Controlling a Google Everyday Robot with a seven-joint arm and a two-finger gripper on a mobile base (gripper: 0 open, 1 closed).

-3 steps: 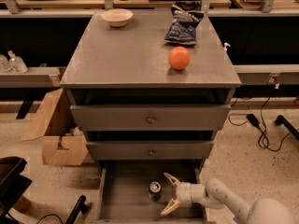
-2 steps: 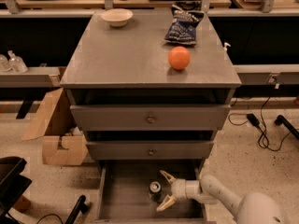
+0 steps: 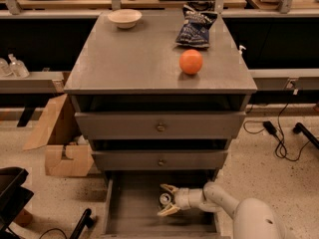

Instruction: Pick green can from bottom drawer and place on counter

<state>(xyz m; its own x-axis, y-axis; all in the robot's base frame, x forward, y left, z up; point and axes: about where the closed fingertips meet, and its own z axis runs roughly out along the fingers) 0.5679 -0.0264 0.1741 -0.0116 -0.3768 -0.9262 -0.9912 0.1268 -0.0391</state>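
The green can [image 3: 165, 199] stands upright in the open bottom drawer [image 3: 134, 213], its silver top showing. My gripper [image 3: 166, 200] reaches in from the right, low inside the drawer. Its two pale fingers are spread, one behind the can and one in front of it, so the can sits between them. The counter [image 3: 134, 59] is the grey cabinet top above the drawers.
On the counter lie an orange ball [image 3: 191, 61], a white bowl [image 3: 124, 18] and a blue chip bag [image 3: 196, 28]. Two shut drawer fronts with knobs [image 3: 160, 127] are above the open drawer. A cardboard box [image 3: 57, 143] stands left of the cabinet. Cables [image 3: 279, 133] run on the floor at right.
My gripper has moved left inside the drawer, from beside the can to around it, with its fingers still spread.
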